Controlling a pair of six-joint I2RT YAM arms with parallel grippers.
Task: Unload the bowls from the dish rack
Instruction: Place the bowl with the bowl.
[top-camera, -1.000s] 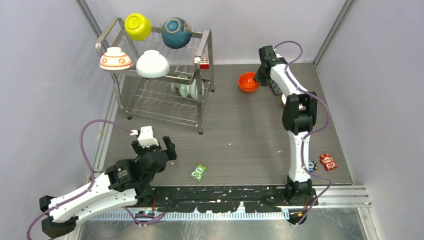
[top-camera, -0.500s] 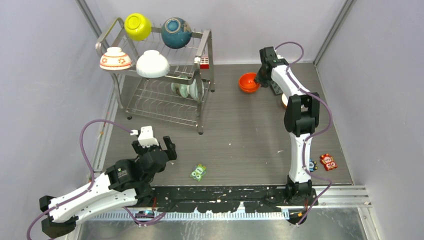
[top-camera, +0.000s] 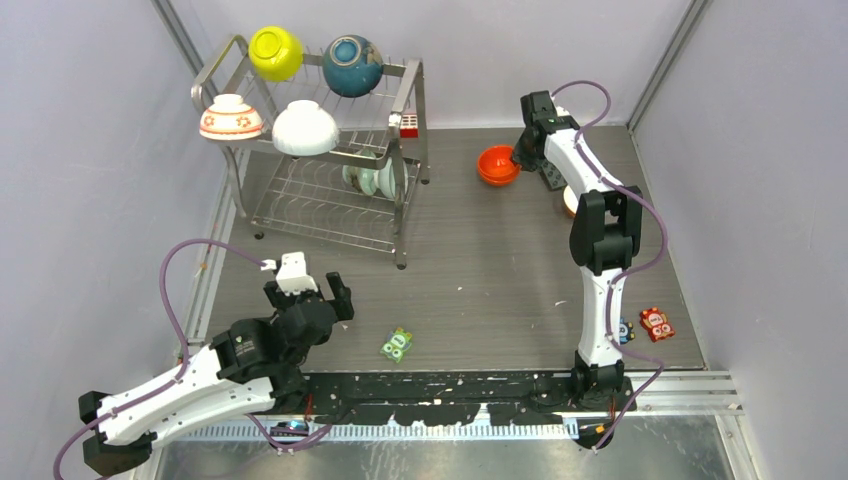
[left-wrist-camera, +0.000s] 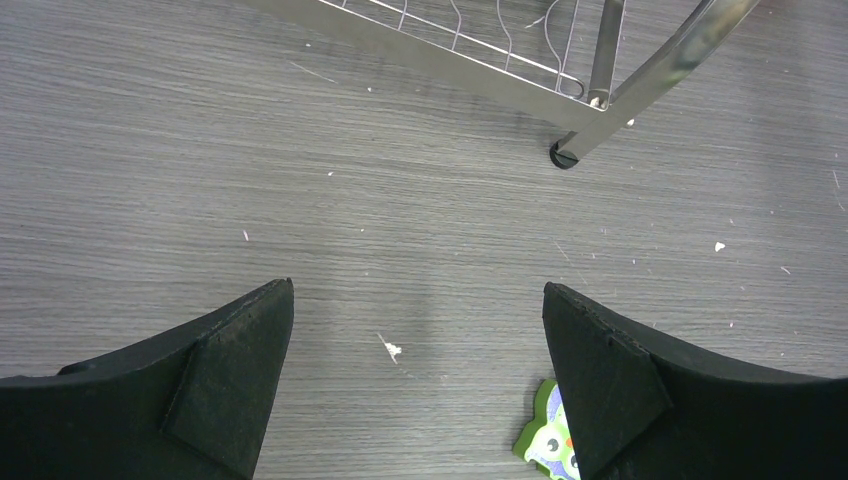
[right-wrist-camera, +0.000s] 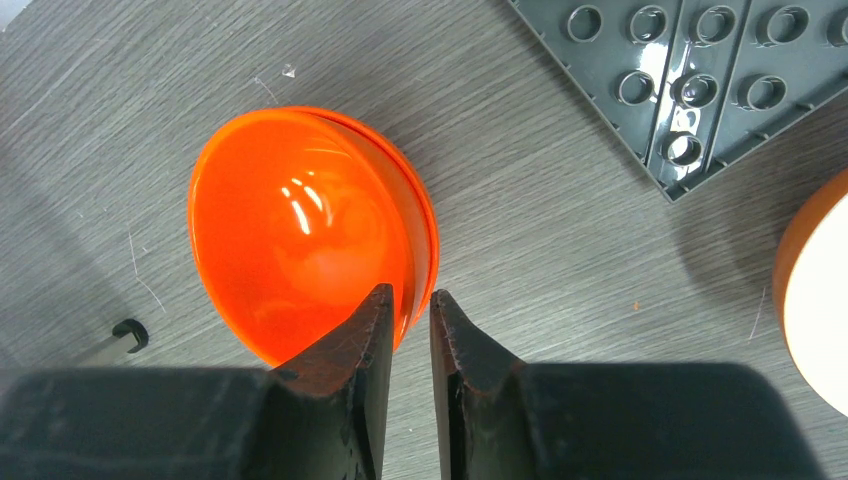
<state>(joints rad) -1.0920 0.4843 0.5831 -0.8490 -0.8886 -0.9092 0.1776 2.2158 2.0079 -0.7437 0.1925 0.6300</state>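
Orange bowl (right-wrist-camera: 300, 240) rim sits in your right gripper's (right-wrist-camera: 412, 300) narrow jaws, apparently pinched; thin grip, it may slip. Left gripper (left-wrist-camera: 417, 290) hangs wide, empty.

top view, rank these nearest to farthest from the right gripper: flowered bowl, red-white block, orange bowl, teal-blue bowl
From the right gripper:
1. orange bowl, on the table, its rim between the fingers
2. red-white block, clipped at the dish rack's right end
3. teal-blue bowl, top tier, back right
4. flowered bowl, top tier, far left
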